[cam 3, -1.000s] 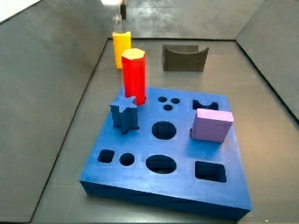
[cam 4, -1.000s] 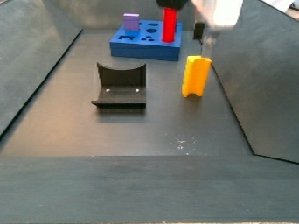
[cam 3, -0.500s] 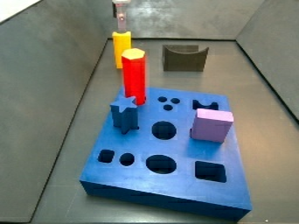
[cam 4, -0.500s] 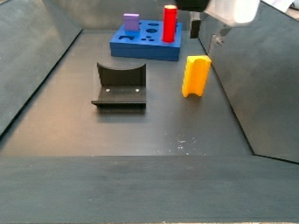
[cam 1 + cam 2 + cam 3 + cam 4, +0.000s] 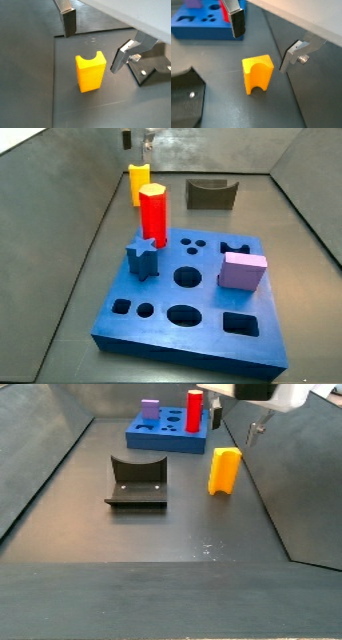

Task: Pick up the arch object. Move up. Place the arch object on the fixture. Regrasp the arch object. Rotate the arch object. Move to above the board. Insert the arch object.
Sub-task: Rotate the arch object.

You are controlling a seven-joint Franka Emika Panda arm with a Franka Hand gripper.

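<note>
End effector spread wide above upright arch object, untouched

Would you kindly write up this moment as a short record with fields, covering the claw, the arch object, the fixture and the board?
claw: open, above the arch object, fingers apart on either side of it, not touching
arch object: yellow, standing upright on the floor, notch at its top, not held
fixture: dark bracket on the floor, nothing on it, apart from the arch object
board: blue slab with cut-out holes, at the far end in a side view
on the board: red pillar, lilac cube, blue star piece
task stage: arch object not yet picked up
</note>
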